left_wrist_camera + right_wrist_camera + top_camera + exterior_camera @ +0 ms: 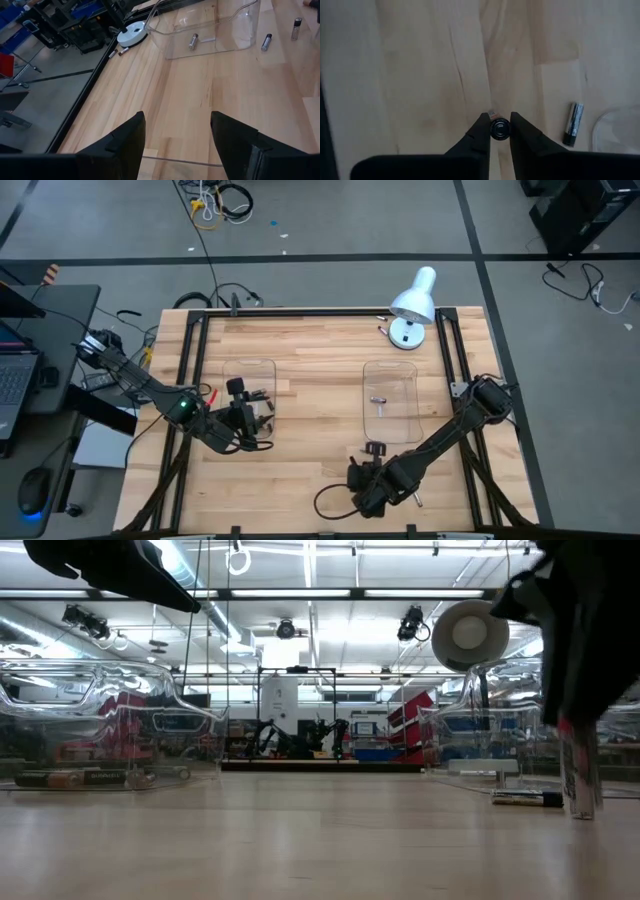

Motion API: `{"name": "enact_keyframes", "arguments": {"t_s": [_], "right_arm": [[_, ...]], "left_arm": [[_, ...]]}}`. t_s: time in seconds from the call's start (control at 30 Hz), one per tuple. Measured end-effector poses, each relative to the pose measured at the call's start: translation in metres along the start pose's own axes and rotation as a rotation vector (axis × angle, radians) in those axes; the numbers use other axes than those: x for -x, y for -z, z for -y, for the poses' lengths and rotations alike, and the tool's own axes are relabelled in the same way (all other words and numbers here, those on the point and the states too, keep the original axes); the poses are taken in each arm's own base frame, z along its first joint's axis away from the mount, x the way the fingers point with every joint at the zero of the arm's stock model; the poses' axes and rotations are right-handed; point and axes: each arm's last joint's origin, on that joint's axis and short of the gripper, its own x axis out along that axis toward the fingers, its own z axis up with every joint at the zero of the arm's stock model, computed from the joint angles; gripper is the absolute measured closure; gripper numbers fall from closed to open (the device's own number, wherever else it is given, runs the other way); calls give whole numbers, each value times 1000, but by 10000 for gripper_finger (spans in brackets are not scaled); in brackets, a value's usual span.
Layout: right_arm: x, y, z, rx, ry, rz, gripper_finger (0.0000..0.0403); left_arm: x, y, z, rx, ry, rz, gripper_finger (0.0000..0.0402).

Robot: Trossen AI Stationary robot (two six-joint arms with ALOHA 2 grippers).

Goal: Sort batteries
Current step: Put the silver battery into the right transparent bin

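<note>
My right gripper (499, 131) points steeply down near the table's front edge (362, 480) and is shut on one small battery (499, 129), seen end-on. A second battery (573, 123) lies on the wood just beside it. The right clear tray (390, 400) holds one silver battery (193, 41). The left clear tray (250, 392) holds several dark batteries (90, 778). My left gripper (175, 135) hangs open over the left tray (245, 415) with nothing between its fingers. My right gripper pinches the battery's round side (499, 130) between its two fingertips, coming from above and pointing down. The battery stands upright below the fingers (582, 780). Whether its lower end (582, 814) touches the wood or hangs just over it, I cannot tell.
A white desk lamp (413, 305) stands at the far right corner with a battery (122, 50) beside its base. Bare wood lies between the two trays and along the front edge.
</note>
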Motion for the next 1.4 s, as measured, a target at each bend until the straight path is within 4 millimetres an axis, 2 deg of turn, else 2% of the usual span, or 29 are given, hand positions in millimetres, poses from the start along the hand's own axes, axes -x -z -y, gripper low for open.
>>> {"name": "enact_keyframes", "arguments": {"t_s": [0.17, 0.43, 0.6, 0.83, 0.97, 1.07, 1.4], "right_arm": [[20, -20, 5, -6, 2, 42, 359], [83, -51, 25, -24, 57, 16, 360], [117, -53, 49, -28, 166, -22, 360], [145, -45, 84, -58, 273, 37, 360], [143, -37, 104, -86, 308, 23, 360], [131, -28, 120, -115, 318, 17, 360], [69, 24, 165, -278, 146, 137, 360]], "left_arm": [[0, -1, 0, 7, 1, 4, 179], [0, -1, 0, 9, 1, 7, 179], [0, -1, 0, 9, 1, 7, 179], [0, -1, 0, 7, 1, 5, 179], [0, -1, 0, 8, 1, 6, 179], [0, -1, 0, 8, 1, 6, 179], [0, -1, 0, 9, 1, 6, 179]]}}
